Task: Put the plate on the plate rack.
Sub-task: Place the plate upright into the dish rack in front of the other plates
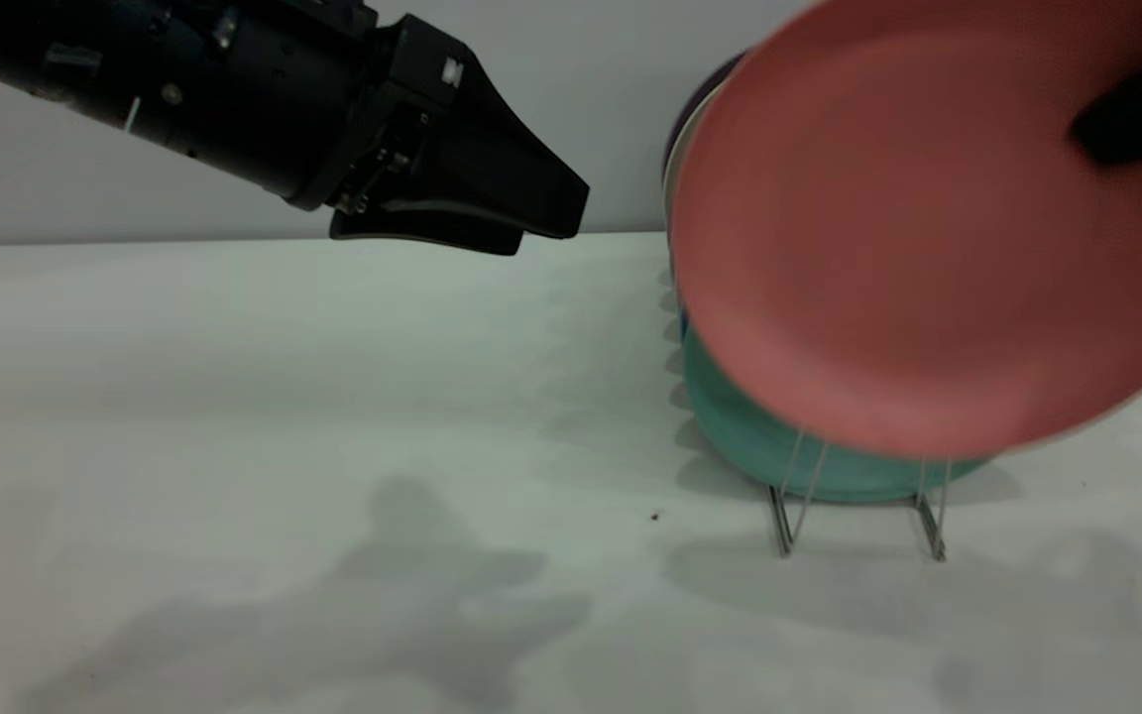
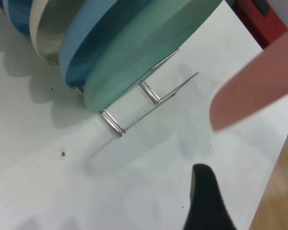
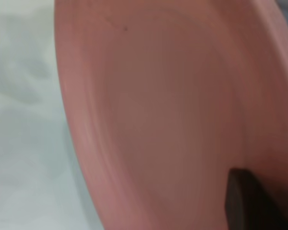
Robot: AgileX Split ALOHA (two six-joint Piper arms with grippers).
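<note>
Left gripper [image 1: 541,213]: at about 10 o'clock in the exterior view, raised above the table, well apart from the rack; fingers pressed together, nothing between them.
Table [image 1: 284,416]: pale surface, carrying a small dark speck [image 1: 654,516] at about 6 o'clock, just left of the rack's front end.
Plate rack [image 1: 863,516]: thin silver wire, standing on the table at about 4 o'clock; front upright loops bare, visible below the pink disc; in the left wrist view the free front wires [image 2: 153,98] project past the last racked plate.
Teal-green plate [image 1: 730,421]: upright on edge in the rack, foremost of the racked row, mostly hidden behind the pink disc.
Blue plate [image 2: 93,45]: upright just behind the teal-green one; further plates behind it, a cream one [image 2: 50,28] among them.
Plate [image 1: 928,228]: salmon-pink, held aloft and tilted, face toward the exterior camera, at about 2 o'clock; in front of the racked row, lower edge above the bare front loops, apparently clear of the wires, though contact hard to judge from this angle.
Right gripper [image 1: 1141,109]: at the upper right edge, clamped on the plate's rim; one dark finger [image 3: 247,201] lying against the plate's face in the right wrist view.
</note>
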